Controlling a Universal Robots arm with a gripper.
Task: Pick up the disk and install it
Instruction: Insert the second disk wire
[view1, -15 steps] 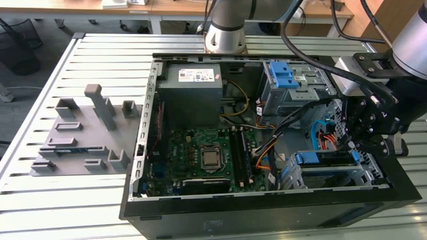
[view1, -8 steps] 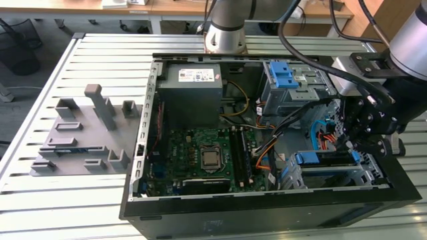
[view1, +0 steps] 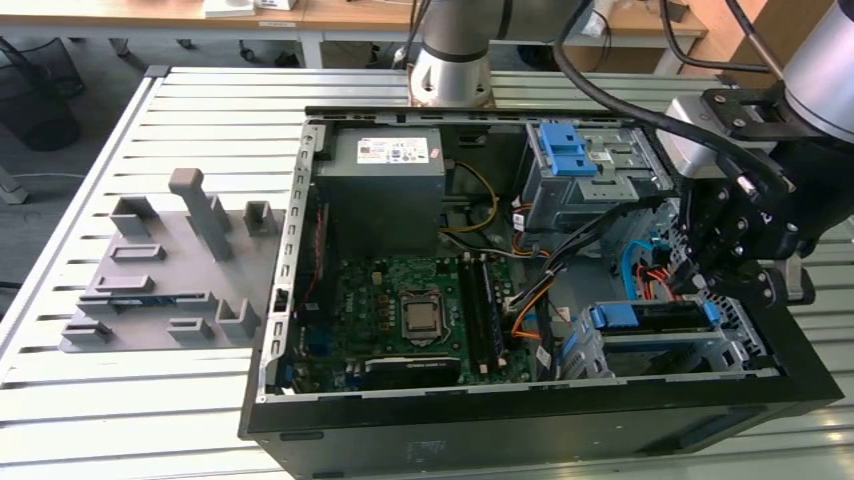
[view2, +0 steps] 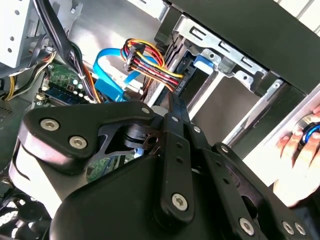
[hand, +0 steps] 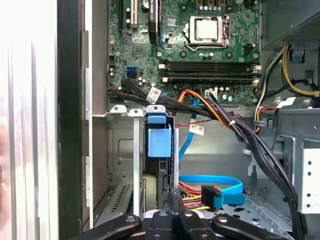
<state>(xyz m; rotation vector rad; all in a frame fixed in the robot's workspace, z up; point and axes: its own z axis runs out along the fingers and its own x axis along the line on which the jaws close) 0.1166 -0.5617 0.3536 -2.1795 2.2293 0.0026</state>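
The disk (view1: 661, 318) sits on edge in the lower drive bay at the front corner of the open computer case, on the exterior view's right. Its blue bracket (view1: 617, 317) faces the motherboard. In the first wrist view the disk (hand: 162, 177) stands upright in the bay under its blue bracket tab (hand: 159, 141). My gripper (view1: 697, 280) hangs just above the bay. Its thin fingers are pressed together, and the gripper (view2: 176, 102) points at the disk (view2: 189, 80) with nothing between them. In the first wrist view the gripper (hand: 175, 200) is right beside the disk's edge.
A blue data cable (hand: 210, 182) and a bundle of coloured power wires (view2: 150, 57) lie close to the bay. The motherboard (view1: 414, 310), grey power supply (view1: 387, 170) and cage with blue latches (view1: 581, 155) fill the case. A person's hand (view2: 300, 145) rests outside it. A grey fixture (view1: 160, 270) is on the table.
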